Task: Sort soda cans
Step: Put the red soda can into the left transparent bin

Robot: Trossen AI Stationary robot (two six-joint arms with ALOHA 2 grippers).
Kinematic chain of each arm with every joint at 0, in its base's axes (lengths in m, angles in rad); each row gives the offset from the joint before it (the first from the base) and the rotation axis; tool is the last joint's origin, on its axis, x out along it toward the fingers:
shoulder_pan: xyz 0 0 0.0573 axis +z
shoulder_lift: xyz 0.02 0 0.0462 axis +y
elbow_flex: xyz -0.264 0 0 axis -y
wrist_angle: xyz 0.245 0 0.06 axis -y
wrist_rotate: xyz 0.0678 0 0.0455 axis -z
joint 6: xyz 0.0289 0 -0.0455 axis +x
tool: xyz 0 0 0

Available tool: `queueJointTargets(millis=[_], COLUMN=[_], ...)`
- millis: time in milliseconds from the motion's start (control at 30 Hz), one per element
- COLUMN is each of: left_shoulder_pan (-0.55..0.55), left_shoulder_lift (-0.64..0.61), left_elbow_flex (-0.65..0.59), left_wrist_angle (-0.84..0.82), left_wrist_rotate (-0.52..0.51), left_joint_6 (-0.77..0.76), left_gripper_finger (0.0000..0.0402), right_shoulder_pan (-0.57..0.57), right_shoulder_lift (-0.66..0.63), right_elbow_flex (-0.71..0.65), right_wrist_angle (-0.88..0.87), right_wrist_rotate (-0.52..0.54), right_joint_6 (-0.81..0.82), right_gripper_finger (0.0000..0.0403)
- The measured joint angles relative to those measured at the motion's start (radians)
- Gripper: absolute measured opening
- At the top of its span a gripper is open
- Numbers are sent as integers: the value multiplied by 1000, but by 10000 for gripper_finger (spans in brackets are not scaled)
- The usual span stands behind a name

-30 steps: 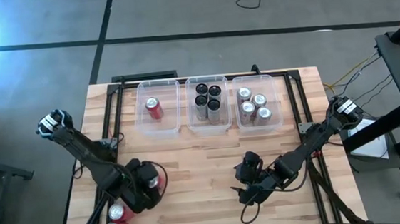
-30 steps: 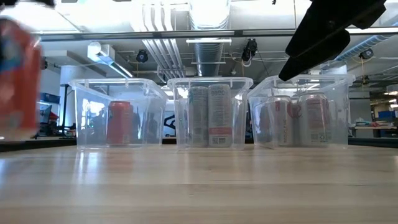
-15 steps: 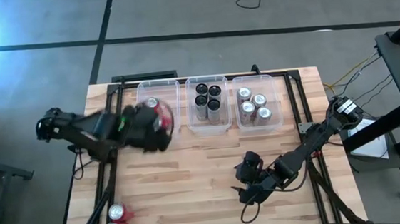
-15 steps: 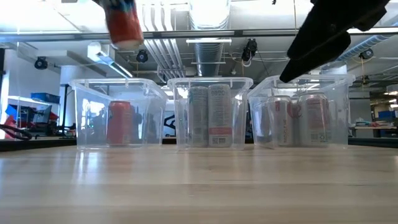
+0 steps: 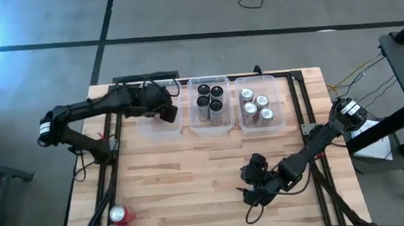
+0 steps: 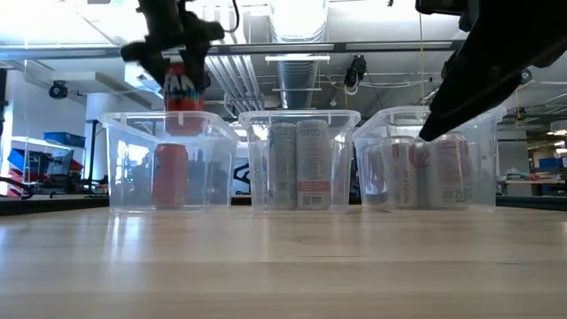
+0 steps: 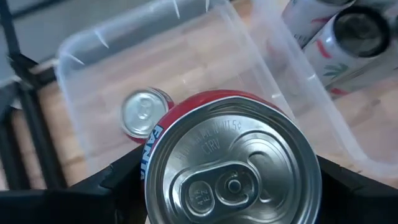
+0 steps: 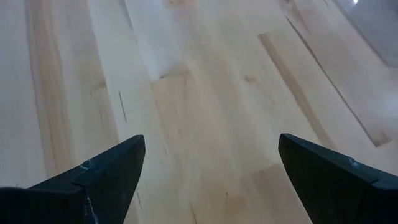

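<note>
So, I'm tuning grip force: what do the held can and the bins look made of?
Can in the left gripper: looks like thin metal, shiny silver top with pull tab, glossy red printed side. Bins: likely clear glossy plastic; cans show through the walls.

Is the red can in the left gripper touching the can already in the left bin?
Apart. The low view shows the held red can hanging above the bin's can, with a clear gap.
</note>
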Motion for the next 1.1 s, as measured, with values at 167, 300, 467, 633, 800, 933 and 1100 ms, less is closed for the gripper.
queueJointTargets(millis=[167, 300, 467, 633, 800, 933, 1100], left_shoulder_pan=[45, 61, 92, 169, 233, 253, 283], left_shoulder_lift=[1, 1, 1, 1, 1, 1, 18], left_elbow_flex=[-100, -171, -233, -259, -279, -281, -281], left_wrist_angle=[100, 163, 280, 337, 400, 473, 486], left_wrist_rotate=[46, 47, 90, 151, 252, 269, 346], left_joint_6=[1, 7, 129, 319, 570, 716, 871], left_gripper_finger=[281, 281, 281, 281, 281, 281, 281], right_shoulder_pan=[2, 2, 3, 4, 4, 4, 4], right_shoulder_lift=[0, 0, 0, 0, 0, 0, 0], right_elbow_flex=[-2, -2, -2, -2, -2, -2, -2], right_wrist_angle=[1, 3, 5, 7, 7, 7, 7], right_wrist_rotate=[0, 0, 0, 0, 0, 0, 0], right_joint_6=[-5, -24, -20, -9, -3, 0, 5], right_gripper_finger=[364, 364, 364, 364, 364, 364, 364])
